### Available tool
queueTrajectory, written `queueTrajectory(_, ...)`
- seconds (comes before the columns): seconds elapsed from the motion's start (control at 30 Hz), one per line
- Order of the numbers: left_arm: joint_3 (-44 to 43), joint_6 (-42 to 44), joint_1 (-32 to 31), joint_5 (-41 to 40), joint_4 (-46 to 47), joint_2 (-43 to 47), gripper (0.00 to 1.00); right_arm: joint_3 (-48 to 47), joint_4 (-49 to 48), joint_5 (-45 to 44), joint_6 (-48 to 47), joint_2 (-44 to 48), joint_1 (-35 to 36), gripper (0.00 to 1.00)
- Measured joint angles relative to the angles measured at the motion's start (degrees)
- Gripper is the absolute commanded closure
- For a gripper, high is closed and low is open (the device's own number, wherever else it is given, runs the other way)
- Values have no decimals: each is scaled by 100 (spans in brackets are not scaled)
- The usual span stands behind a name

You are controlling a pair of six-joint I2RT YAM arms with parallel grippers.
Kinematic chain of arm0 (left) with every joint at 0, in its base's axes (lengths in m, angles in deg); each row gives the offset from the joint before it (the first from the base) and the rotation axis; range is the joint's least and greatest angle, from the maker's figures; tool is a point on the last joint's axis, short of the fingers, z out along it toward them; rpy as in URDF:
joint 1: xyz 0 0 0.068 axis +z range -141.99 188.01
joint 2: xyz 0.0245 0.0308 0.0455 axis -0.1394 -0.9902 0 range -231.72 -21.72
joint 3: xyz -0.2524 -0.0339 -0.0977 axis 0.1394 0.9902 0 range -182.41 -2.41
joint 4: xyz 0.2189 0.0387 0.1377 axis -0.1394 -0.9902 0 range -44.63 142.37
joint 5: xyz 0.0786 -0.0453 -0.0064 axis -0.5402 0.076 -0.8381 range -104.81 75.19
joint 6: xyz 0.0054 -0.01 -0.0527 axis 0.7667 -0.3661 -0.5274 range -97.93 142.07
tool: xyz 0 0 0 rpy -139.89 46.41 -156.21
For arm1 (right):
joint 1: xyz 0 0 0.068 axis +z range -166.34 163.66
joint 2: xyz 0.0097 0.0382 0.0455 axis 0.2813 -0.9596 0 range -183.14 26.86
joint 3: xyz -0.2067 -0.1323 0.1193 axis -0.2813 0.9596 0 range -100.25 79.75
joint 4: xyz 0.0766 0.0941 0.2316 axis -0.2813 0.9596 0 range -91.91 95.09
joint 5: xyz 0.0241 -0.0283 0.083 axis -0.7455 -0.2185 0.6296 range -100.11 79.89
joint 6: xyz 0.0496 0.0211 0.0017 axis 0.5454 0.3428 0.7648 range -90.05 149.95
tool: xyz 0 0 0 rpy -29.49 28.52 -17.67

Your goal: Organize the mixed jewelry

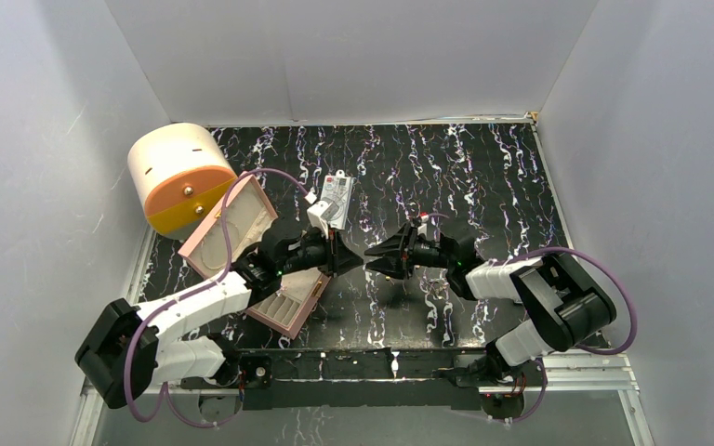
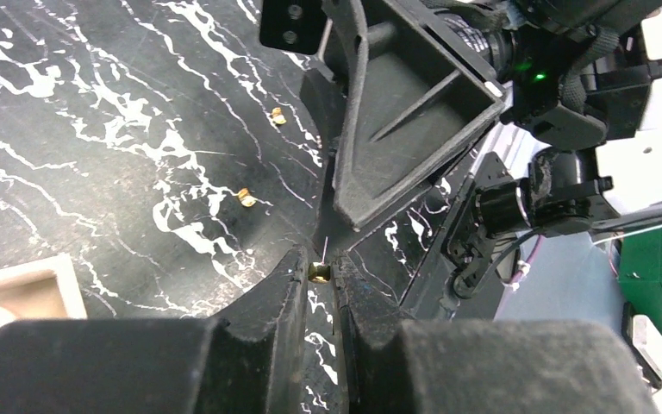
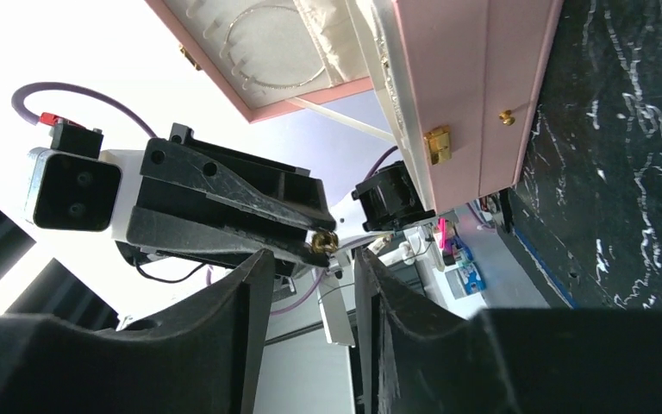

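My left pincer [image 1: 355, 261] pinches a tiny gold stud [image 2: 319, 273] over the middle of the worktop [image 1: 483, 177]. My right pincer [image 3: 310, 267] stands open just beside it. The pink box [image 1: 251, 223] lies left, nearer my left arm.

Left wrist view: the fingers [image 2: 267, 304] of the left gripper [image 2: 319, 280] cover most of the clamped stud [image 2: 319, 272], two loose studs [image 2: 246, 197] [image 2: 277, 116] are too small to show their form, and the left edge cuts the pink box [image 2: 17, 289] down to one corner. Top view: the clamped stud is too small to discern, and the left arm [image 1: 195, 302] overlaps the box. Right wrist view: the top edge truncates the box lid and the chain [image 3: 263, 84] inside it.
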Motion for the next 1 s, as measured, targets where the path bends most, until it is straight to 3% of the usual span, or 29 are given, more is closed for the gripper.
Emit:
queueTrajectory(0.1, -101, 26, 0, -181, -238, 0, 93, 98, 44, -4, -2, 2, -96, 43)
queueTrajectory(0.33, -566, 109, 0, -579, -1248, 0, 93, 153, 640, -37, -343, 291, -356, 43)
queueTrajectory(0.7, -2310, 675, -2, -1526, -4629, -155, 92, 151, 2634, -490, -1639, 1097, -566, 43)
queueTrajectory(1.0, -3091, 1075, -2, -2350, -6529, -800, 91, 151, 3379, -651, -2155, 1320, -623, 43)
